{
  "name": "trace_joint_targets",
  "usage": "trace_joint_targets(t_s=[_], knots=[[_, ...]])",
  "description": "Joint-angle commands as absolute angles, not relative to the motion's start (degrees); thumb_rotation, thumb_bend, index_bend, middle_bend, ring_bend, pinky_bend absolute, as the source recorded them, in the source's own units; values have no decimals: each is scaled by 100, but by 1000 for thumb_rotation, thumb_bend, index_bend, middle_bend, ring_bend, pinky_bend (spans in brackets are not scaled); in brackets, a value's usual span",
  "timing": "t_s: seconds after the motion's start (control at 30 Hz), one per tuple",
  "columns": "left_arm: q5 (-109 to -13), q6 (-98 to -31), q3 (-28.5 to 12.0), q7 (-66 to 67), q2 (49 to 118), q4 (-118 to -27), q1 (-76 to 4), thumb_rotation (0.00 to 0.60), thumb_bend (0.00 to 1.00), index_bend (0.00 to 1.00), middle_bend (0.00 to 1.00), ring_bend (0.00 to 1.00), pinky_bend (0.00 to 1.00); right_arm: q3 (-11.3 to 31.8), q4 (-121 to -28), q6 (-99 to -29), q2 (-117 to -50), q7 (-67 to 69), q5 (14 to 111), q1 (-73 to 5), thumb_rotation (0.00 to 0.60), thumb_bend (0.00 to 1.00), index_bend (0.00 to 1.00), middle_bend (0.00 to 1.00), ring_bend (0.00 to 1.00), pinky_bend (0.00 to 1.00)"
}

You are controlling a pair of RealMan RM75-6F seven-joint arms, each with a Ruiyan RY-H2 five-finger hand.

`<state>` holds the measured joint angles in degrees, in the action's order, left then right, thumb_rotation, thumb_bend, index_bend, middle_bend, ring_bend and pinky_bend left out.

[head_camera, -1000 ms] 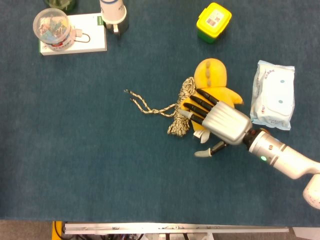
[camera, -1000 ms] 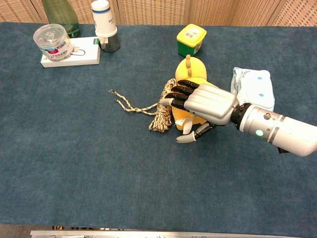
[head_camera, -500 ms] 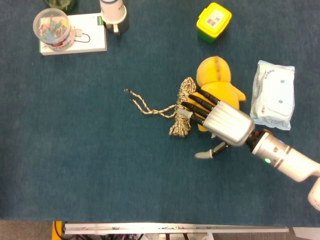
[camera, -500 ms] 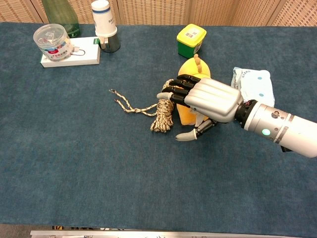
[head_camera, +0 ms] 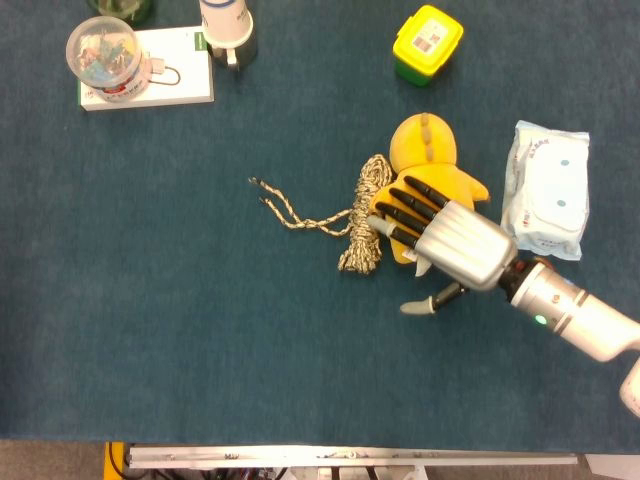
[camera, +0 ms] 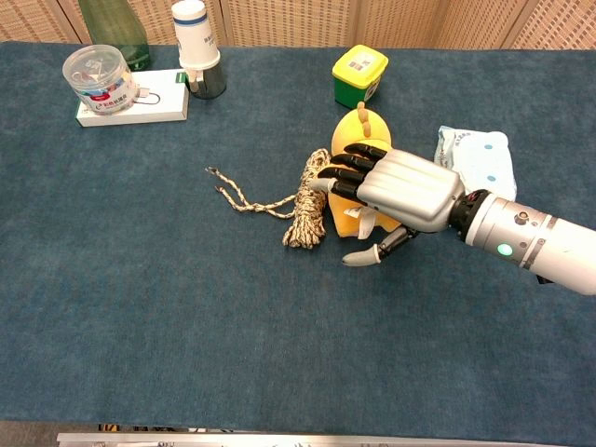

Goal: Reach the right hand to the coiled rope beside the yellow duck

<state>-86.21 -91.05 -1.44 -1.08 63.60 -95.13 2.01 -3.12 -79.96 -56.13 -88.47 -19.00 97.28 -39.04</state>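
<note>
No words or numbers can be made out anywhere. The yellow-lidded box (head_camera: 427, 42), beyond the right hand (head_camera: 448, 244), carries a white label on its lid, print too small to read. The white box (head_camera: 165, 68) far off to the hand's left shows a green mark at one edge and a line drawing on top, no legible letters. The white packet (head_camera: 546, 189) just past the hand's wrist has blue dots and a line of blue print. The white bottle (camera: 194, 37) bears faint, blurred print.
</note>
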Motion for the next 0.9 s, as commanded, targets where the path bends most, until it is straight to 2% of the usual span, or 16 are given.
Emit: trace_joint_targets(t_s=[0.03,0.57,0.9], knots=[[-8611,-9111,-147,-128,6356,-9503,209,600,136,147,149,157,52,-405,-7917,-5614,-8932,-2002,9843,-3905,0,0,77,117,0,0],[-8570,-9063,-147,-125,6348,-9500,207,600,136,147,149,157,52,-617,-8063,-5899,-9047,-1990,10166,-3809,0,0,77,117,0,0],[-8565,-9022,-163,-114,6334,-9520,177,600,136,147,149,157,52,-441,-8771,-6400,-8480,-1863,10103,-3642,0,0,77,117,0,0]])
